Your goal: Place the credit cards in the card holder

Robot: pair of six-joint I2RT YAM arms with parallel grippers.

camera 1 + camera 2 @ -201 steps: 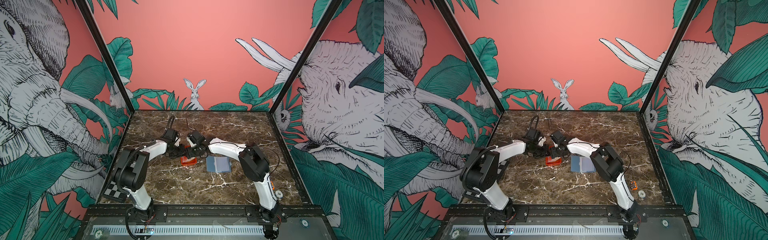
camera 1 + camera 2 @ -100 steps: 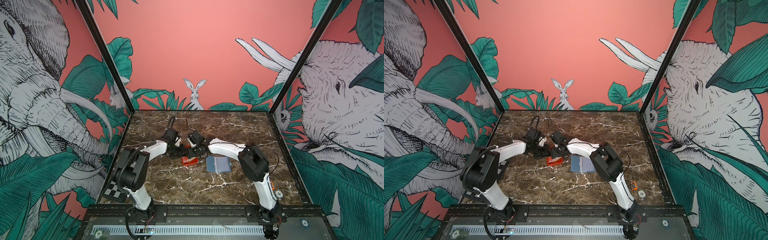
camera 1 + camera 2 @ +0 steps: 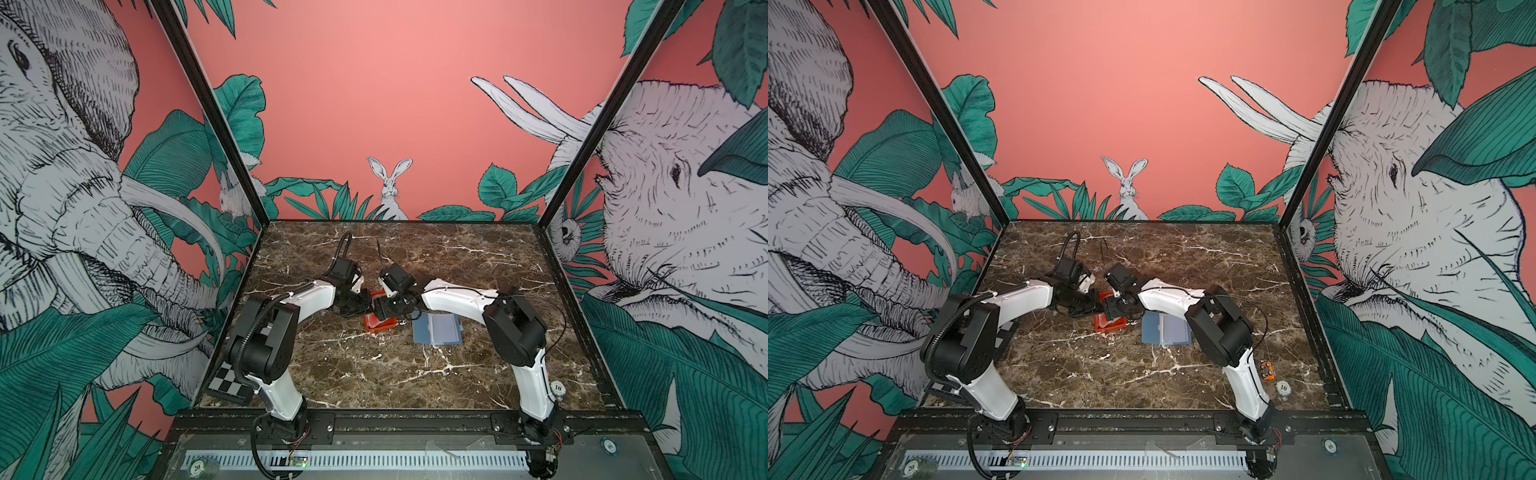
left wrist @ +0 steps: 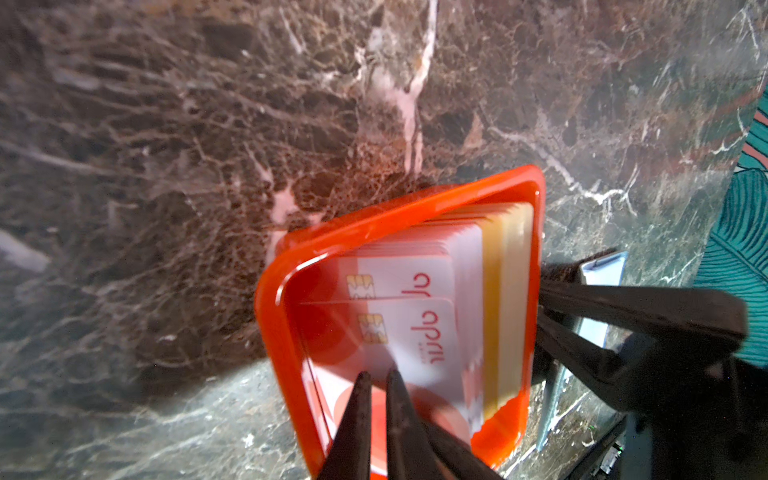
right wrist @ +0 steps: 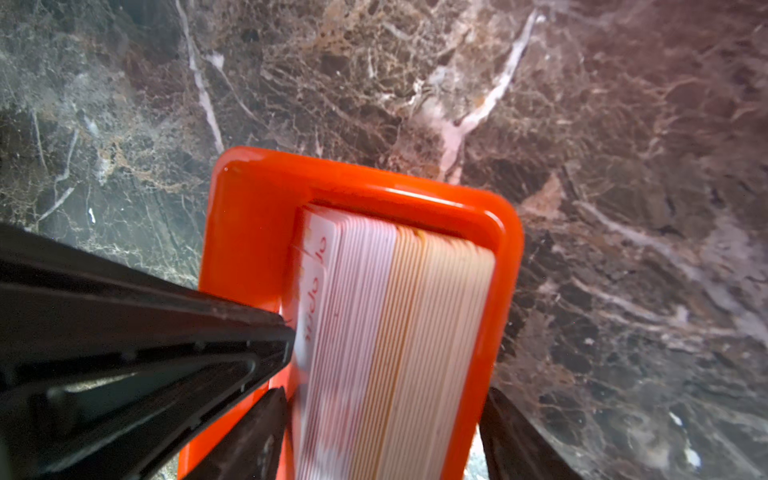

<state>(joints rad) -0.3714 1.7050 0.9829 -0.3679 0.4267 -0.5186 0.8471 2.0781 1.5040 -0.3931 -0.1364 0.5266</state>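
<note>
The credit cards stand on edge as a thick stack in a small orange tray, which sits mid-table in both top views. My left gripper reaches into the tray in front of the foremost card. Its fingers are almost together, with only a thin slit between them, and I cannot tell whether a card is pinched. My right gripper is open and straddles the stack and one tray wall. The slate-blue card holder lies open just right of the tray.
Both grippers meet over the tray, fingertips close together. A checkerboard panel lies at the front left corner. A poker chip and a small orange part lie by the right arm's base. Cage walls enclose the marble table.
</note>
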